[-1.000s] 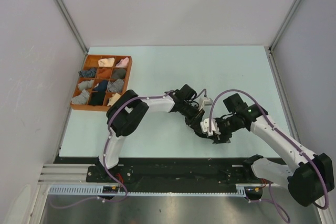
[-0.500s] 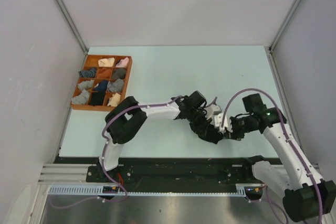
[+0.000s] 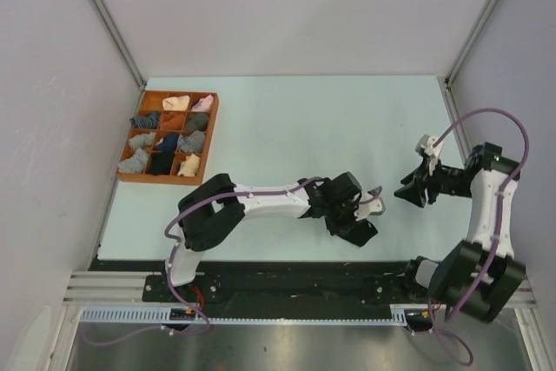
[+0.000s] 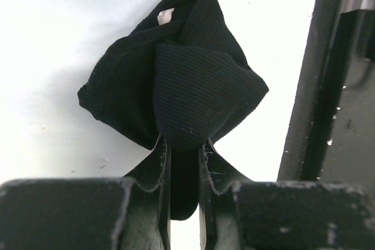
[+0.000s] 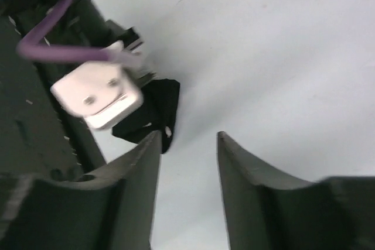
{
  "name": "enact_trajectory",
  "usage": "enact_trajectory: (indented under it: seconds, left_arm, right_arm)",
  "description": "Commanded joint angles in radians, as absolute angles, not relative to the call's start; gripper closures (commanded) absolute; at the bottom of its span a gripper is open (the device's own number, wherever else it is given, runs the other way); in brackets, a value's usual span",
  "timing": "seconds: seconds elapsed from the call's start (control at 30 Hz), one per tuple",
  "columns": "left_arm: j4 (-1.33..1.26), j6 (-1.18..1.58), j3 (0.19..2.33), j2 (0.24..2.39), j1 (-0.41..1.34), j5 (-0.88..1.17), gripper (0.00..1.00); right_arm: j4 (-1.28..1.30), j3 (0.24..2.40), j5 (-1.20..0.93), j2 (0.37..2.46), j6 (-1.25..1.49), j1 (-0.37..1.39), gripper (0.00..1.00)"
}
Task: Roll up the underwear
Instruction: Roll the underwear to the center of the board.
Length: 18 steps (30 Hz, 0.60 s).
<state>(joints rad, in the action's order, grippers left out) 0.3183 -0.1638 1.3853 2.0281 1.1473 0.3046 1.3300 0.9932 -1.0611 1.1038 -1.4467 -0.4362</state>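
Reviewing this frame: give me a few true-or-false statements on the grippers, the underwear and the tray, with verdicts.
1. The left gripper is shut on the underwear. True.
2. The right gripper grips the underwear too. False: its jaws stand open with nothing between them, apart from the garment.
3. The underwear lies in the tray. False: it is in the left gripper near the near edge of the table, well away from the tray.
4. The tray holds small bundles in its compartments. True.
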Motion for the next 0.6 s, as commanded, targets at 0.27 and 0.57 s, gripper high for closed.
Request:
enact_trajectory:
  seconds: [0.27, 0.57]
  left_arm:
    - [0.462, -0.331, 1.425, 2.204, 1.282, 0.230, 0.90]
    - [0.511, -0.356, 1.459, 2.241, 1.282, 0.244, 0.89]
  right_arm:
    - [1.286, 1.075, -0.990, 1.643, -1.119, -0.290, 0.44]
    - [1.062, 1.075, -0.755, 1.784, -0.836, -0.008, 0.41]
